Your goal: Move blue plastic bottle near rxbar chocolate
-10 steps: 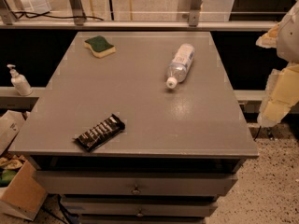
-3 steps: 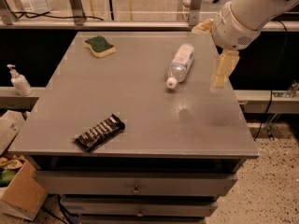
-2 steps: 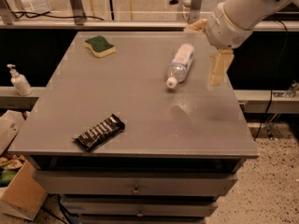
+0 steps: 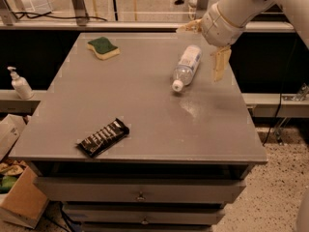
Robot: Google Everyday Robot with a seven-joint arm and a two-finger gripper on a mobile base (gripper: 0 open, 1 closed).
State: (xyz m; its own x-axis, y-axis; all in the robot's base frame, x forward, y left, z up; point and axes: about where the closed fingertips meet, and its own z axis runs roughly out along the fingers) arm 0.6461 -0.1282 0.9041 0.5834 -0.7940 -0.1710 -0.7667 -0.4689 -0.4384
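I see the gripper (image 4: 200, 53) above the right rear of the table (image 4: 145, 100), fingers (image 4: 219, 64) spread wide and holding nothing, one just behind the base of the blue plastic bottle (image 4: 187, 65) and one just to its right. Bottle lies on its side, white cap pointing toward the front. The rxbar chocolate (image 4: 103, 137) sits flat at the front-left edge, well apart from it; sponge (image 4: 103, 48) at rear left

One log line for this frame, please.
gripper above table far-right, jaws open, empty | blue plastic bottle lying, ungrasped | rxbar chocolate front-left, apart
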